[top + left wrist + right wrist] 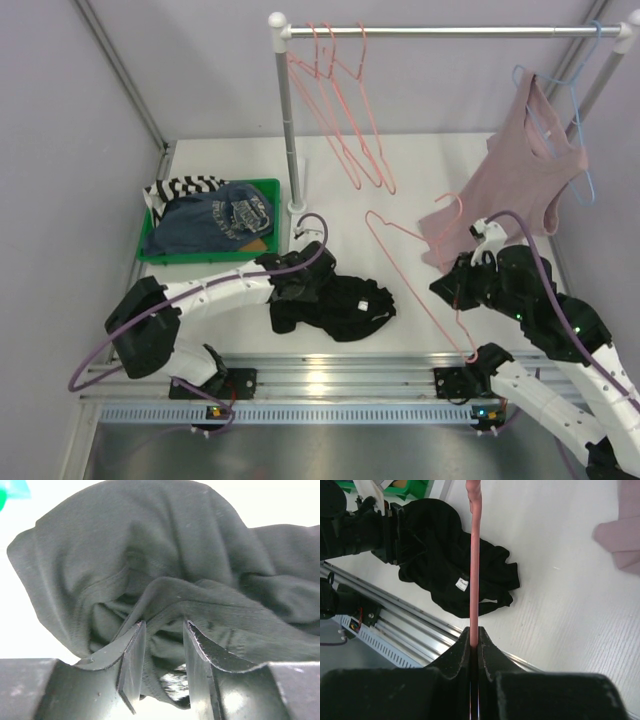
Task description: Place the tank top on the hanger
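Left wrist: left gripper (pixel 164 625) jaws parted astride tank top (pixel 165 545) fold; right gripper (pixel 474 631) clenched on hanger (pixel 474 555), right of tank top.

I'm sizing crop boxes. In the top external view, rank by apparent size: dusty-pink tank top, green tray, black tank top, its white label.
1. dusty-pink tank top, though it hangs raised, likely nearer the camera.
2-3. green tray and black tank top: about alike, unranked.
4. white label.

Tank top (pixel 340 305) on table (pixel 420 160), left of hanger (pixel 475 555); tray (pixel 276 215) behind it, leftward
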